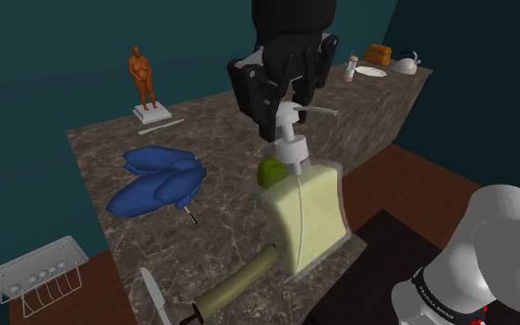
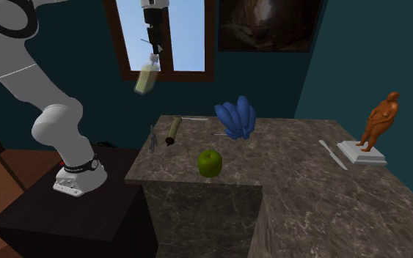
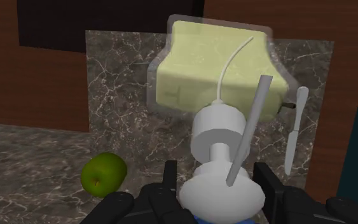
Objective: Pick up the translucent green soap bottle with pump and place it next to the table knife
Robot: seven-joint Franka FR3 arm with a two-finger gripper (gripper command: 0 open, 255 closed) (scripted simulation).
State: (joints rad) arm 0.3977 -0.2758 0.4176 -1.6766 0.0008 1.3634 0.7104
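Observation:
My gripper [image 1: 285, 106] is shut on the white pump head of a translucent pale yellow-green soap bottle [image 1: 308, 212]. The bottle hangs tilted, high above the marble counter [image 1: 230, 231], and also shows in the second exterior view as the bottle [image 2: 147, 78] under the gripper [image 2: 154, 48]. In the wrist view the fingers [image 3: 266, 184] clasp the pump, with the bottle [image 3: 215, 70] below. A pale table knife [image 1: 151, 294] lies at the counter's near end; it is the knife [image 3: 295, 130] beside the bottle. Another knife [image 2: 334, 155] lies by the statue.
A green apple [image 1: 271, 171] sits on the counter under the arm. A blue bunch-shaped object [image 1: 156, 180] lies further left, an olive cylinder [image 1: 239, 284] lies near the front knife, and an orange statue [image 1: 141, 78] stands at the far corner. A wire basket [image 1: 36, 272] sits on the floor.

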